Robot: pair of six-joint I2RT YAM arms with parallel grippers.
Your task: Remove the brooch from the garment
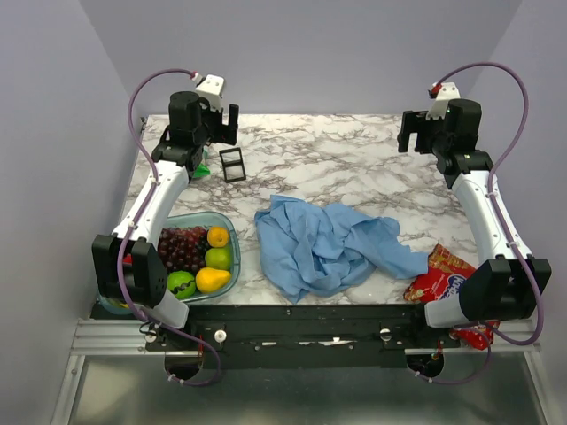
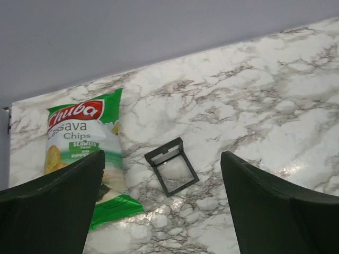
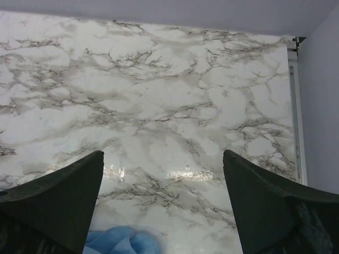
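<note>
Top external view gives us the whole marble table (image 1: 354,150), with both arms stretched to its far side. The left claw (image 1: 221,131) and the right claw (image 1: 415,137) hang there with their jaws spread as wide as they go, and each wrist view shows nothing gripped between the fingers, so neither has hold of anything.

The garment (image 1: 323,243) is a crumpled light blue heap. It lies back toward the bases from both claws, in the gap between them: inward and to the right of the left claw, inward and to the left of the right claw. Its long axis runs about across the table, with a tail of cloth pointing to the right arm's side. We judge the two claws about equally far from it, but only the right wrist camera catches a bit of the blue cloth, at its lower edge.

Behind the left claw, near its base, stands a clear dish of fruit (image 1: 199,215). A red snack bag (image 1: 440,274) lies behind the right claw, near that base. A green chips bag (image 2: 79,132) lies just left of the left claw, and a small black frame (image 2: 172,166) lies flat almost under it.

We cannot find the brooch in any view; it may be hidden in the folds
</note>
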